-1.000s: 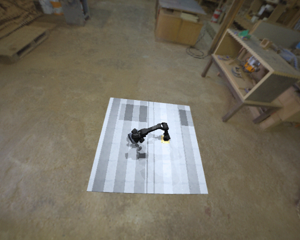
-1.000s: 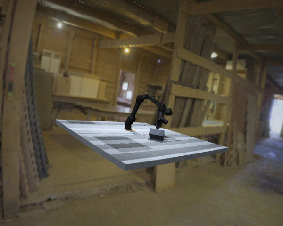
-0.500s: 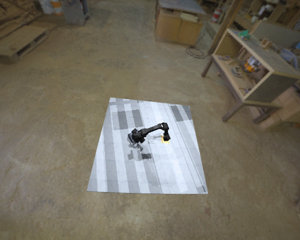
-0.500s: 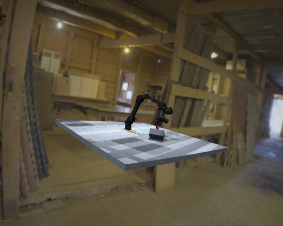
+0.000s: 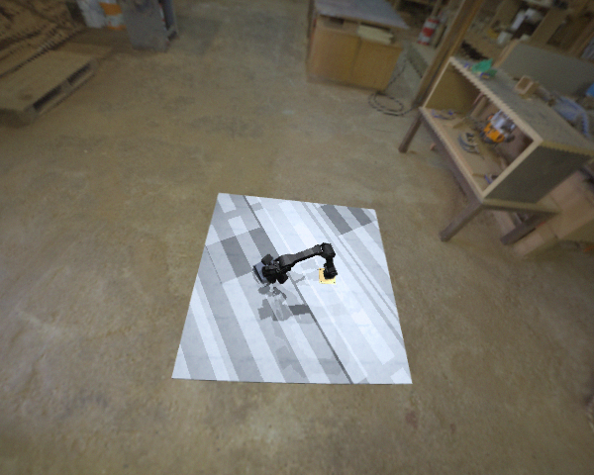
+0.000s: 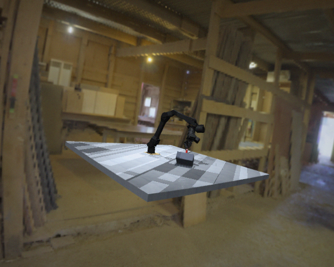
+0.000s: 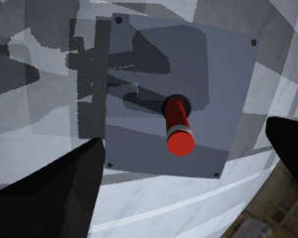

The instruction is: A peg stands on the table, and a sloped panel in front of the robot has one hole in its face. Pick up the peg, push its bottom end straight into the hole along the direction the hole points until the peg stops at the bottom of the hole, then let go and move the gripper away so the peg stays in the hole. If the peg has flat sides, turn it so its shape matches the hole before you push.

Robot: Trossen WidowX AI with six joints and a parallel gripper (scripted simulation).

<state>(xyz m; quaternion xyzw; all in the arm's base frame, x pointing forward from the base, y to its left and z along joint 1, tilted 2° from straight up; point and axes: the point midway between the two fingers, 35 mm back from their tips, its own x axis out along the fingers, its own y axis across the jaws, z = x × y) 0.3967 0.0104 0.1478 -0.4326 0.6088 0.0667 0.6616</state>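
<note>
The red round peg has a light grey band near its top. Its lower end is inside the dark-rimmed hole in the grey sloped panel, and its upper part sticks out of the face. How deep it sits is hidden inside the hole. My gripper is open and empty. Its fingers stand wide apart on either side of the peg's top in the wrist view, clear of it. In the top view the peg cannot be made out under the arm.
The arm's base stands on a yellow plate, behind the panel in the exterior view. Panel and arm stand on a striped grey and white table top. The panel has small dark dots at its corners.
</note>
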